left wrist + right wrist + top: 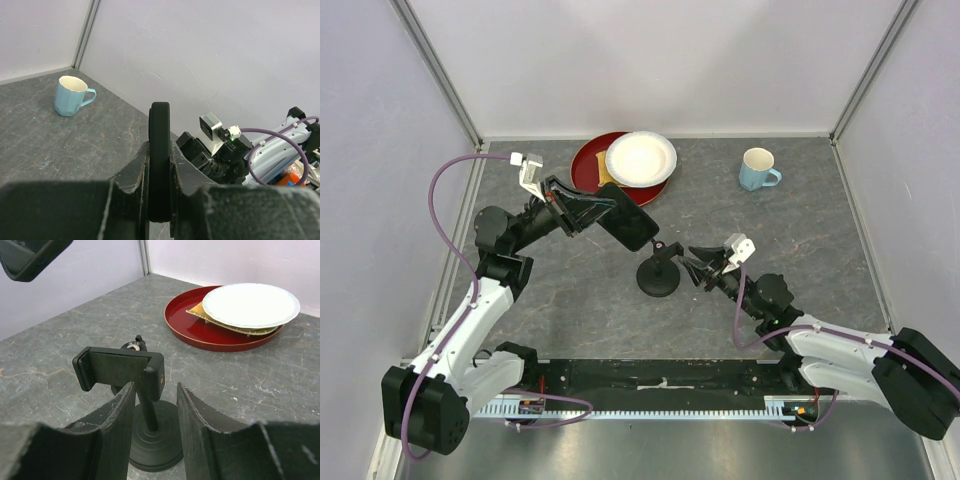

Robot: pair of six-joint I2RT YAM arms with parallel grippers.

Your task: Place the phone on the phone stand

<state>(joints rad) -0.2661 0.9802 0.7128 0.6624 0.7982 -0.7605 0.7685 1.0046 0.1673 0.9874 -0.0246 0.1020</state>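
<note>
My left gripper is shut on the phone, a flat black slab held in the air above and left of the phone stand. In the left wrist view the phone stands edge-on, clamped between both fingers. My right gripper is open and empty just right of the stand. In the right wrist view the stand's clamp head, post and disc base sit just ahead of the gap between my open fingers. A corner of the phone shows at the top left.
A red tray holding a white plate and a flat tan piece sits at the back centre. A blue mug stands at the back right. Grey walls close in three sides of the table.
</note>
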